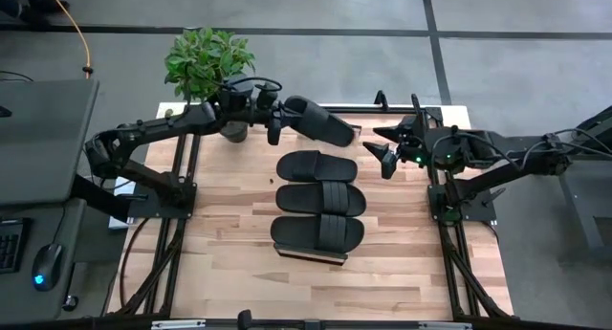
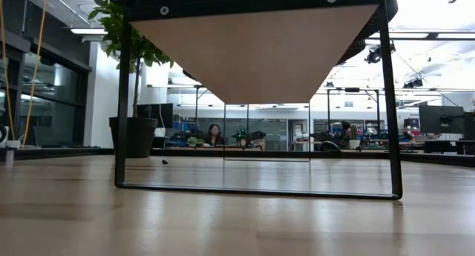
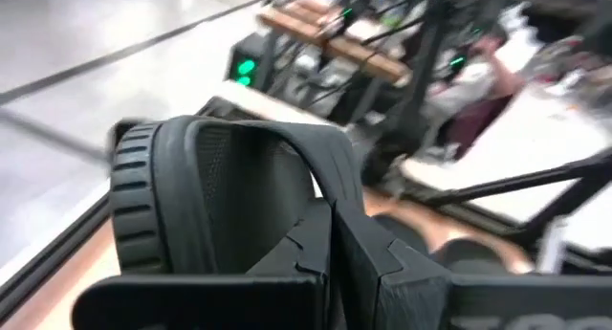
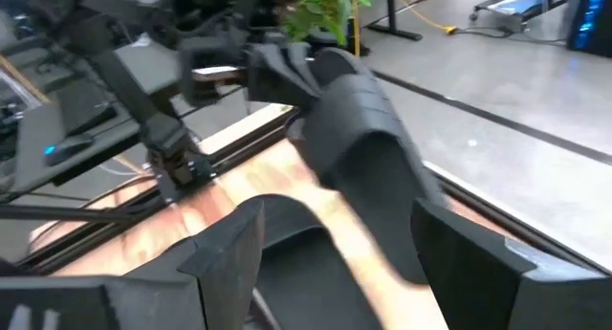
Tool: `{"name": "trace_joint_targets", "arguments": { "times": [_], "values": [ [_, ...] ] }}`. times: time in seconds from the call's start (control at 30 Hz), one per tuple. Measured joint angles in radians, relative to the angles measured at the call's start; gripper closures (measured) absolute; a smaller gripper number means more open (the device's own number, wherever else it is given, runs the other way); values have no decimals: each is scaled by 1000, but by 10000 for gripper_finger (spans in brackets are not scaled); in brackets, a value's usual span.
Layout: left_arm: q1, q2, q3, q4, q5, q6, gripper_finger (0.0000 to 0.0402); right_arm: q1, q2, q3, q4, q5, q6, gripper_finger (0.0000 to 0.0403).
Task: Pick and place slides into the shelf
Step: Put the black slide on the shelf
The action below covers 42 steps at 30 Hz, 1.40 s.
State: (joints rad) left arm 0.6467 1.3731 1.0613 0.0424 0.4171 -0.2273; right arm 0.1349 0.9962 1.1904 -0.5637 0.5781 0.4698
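Observation:
In the high view three black slides [image 1: 321, 198] lie side by side on the shelf, whose near end [image 1: 308, 257] shows below them. The low view shows the shelf's pale plank [image 2: 252, 48] from beneath, standing on its dark frame legs. A fourth slide [image 1: 323, 123] is in the air over the table's far part, held by my left gripper [image 1: 283, 114]. My right gripper [image 1: 387, 150] hovers open to the right of the shelf's far end, touching nothing. Its wrist view shows its spread fingers [image 4: 344, 263] and the carried slide [image 4: 363, 139]. My left gripper is shut on the fourth slide at its end nearest the arm [image 1: 295, 108], coming roughly level from the table's left. In the left wrist view a finger [image 3: 368, 258] sits against the ribbed strap's edge [image 3: 320, 191]; the other finger shows beside it. The slide is lifted clear and sticks out rightward.
A potted plant [image 1: 206, 62] stands at the table's far left corner, just behind the left arm. The arms' dark mounting frames [image 1: 172, 191] [image 1: 454, 201] flank the wooden tabletop. Bare wood lies on both sides of the shelf and near its front. People sit at desks far behind.

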Motion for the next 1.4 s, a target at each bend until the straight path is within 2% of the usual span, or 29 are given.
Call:
{"name": "trace_joint_targets", "arguments": {
  "times": [0.1,0.4,0.77,0.87,0.97,1.23,1.4],
  "values": [
    [-15,-1,-3,64,31,-24,402,-12,1,0,-8,16,0,148],
    [-48,0,-5,118,-7,-94,402,-46,3,0,-16,-5,0,148],
    [-45,83,-5,143,-39,-199,401,-52,3,0,-17,-32,-5,148],
    [-45,114,-8,194,-38,-236,401,-52,3,0,-17,-40,-7,148],
    [-45,127,-55,311,-35,-304,401,-52,3,0,-17,-62,-7,148],
    [-45,129,-278,628,-35,-473,401,-51,3,0,-24,-84,0,148],
    [-45,129,-356,713,-42,-523,401,-51,3,0,-24,-84,0,148]
  ]
}}
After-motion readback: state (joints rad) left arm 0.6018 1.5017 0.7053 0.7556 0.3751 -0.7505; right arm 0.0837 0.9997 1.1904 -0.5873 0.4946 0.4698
